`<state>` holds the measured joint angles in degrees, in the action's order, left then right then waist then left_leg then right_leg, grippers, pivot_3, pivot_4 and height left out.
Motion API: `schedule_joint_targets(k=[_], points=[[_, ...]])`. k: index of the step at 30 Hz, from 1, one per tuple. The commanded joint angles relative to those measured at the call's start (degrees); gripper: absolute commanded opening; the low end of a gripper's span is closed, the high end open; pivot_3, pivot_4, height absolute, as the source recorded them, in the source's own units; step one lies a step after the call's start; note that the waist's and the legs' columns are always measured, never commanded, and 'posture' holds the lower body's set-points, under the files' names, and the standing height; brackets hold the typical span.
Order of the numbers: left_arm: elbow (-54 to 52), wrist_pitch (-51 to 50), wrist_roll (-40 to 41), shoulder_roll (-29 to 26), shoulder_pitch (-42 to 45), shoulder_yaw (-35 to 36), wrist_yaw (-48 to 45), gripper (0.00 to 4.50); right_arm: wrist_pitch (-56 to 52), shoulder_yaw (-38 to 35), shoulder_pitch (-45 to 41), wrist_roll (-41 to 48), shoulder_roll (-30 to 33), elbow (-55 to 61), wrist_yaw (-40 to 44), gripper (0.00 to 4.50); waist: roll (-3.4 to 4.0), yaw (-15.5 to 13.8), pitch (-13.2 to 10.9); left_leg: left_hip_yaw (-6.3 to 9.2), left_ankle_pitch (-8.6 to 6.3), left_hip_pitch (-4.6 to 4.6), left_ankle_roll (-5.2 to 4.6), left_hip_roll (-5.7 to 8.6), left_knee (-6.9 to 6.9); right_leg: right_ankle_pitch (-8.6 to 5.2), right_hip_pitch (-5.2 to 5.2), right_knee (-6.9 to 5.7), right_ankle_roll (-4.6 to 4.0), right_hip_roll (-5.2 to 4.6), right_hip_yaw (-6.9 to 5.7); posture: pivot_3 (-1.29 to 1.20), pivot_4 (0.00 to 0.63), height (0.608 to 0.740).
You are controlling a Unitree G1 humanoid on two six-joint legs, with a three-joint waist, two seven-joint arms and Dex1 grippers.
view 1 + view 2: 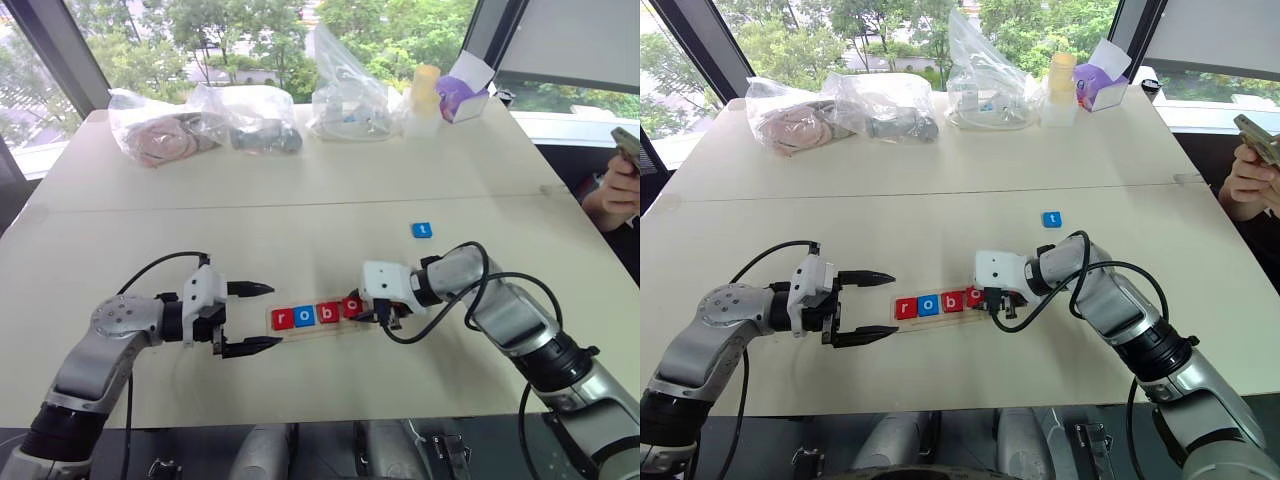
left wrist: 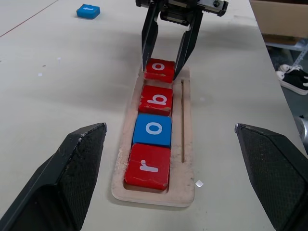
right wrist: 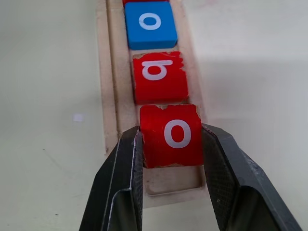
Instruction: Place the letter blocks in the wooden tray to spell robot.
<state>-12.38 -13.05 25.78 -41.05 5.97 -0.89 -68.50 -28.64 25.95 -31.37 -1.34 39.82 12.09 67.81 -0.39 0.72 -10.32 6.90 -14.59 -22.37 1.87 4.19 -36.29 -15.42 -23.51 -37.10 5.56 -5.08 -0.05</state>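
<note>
Your right pincer (image 3: 172, 144) clenched on the red o block (image 3: 171, 134) over the wooden tray (image 2: 185, 159), three blocks seated beyond it, blue t block (image 1: 422, 230) apart on the pale table (image 1: 300, 200), left pincer (image 1: 247, 318) released, windows behind.

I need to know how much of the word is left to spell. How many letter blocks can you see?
5. Red r, blue o and red b lie in the wooden tray; the red o is gripped by the right gripper over the tray's fourth slot; blue t lies apart on the table.
</note>
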Motion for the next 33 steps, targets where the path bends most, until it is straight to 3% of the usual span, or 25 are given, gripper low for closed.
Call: schedule_joint_targets(k=[1, 33], points=[[-1.72, 0.17, 1.09, -0.29, 0.1, 1.18, 0.17, 4.5, -0.47, 0.48, 0.08, -0.29, 0.17, 1.89, 0.04, 1.15, 0.0, 0.0, 0.0, 0.0, 0.0, 0.0, 0.0, 0.0, 0.0, 0.0, 0.0, 0.0, 0.0, 0.0, 0.0, 0.0, 0.15, 0.74], [-3.87, -0.49, 2.06, -0.05, -2.69, 1.33, 2.82, 4.5, 0.22, 2.75, -1.35, -1.67, -2.23, 0.16, -0.96, 1.15, -0.01, 0.06, 0.01, 0.0, 0.0, 0.03, 0.0, -0.02, 0.0, 0.01, 0.02, -0.01, -0.02, 0.0, 0.0, 0.0, 0.15, 0.74]])
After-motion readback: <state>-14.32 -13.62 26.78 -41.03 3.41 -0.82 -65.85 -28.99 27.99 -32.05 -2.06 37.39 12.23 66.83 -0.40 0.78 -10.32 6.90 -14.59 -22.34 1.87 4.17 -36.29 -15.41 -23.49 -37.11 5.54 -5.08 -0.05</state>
